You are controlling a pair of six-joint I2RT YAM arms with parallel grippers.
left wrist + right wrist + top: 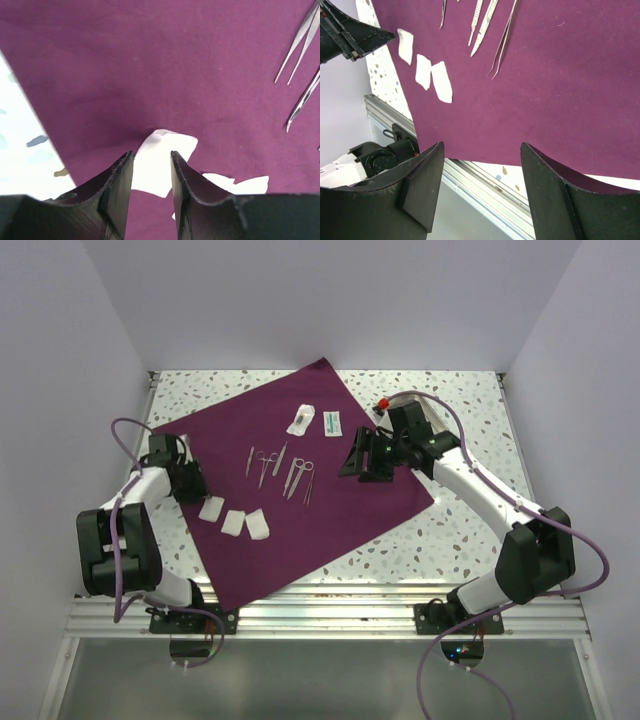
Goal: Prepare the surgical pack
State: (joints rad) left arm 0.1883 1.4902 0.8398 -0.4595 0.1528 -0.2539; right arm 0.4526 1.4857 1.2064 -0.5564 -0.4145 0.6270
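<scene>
The surgical pack (330, 515) is a deep purple drape spread flat as a diamond on the speckled table (460, 530). Three white gauze squares (233, 522) lie near its left corner. My left gripper (196, 490) hovers low just left of them. In the left wrist view its fingers (151, 155) stand narrowly open, nothing between them, the nearest gauze (170, 142) on the drape (150, 65) just beyond the tips. My right gripper (352, 462) hangs over the drape's right half, wide open (482, 145) and empty, well back from the drape's near edge (560, 90).
Steel scissors and forceps (280, 468) lie in the drape's middle, with two small packets (315, 420) behind them. A red-tipped item (382, 402) sits by the right arm. A metal rail (330, 605) runs along the table's near edge. White walls close three sides.
</scene>
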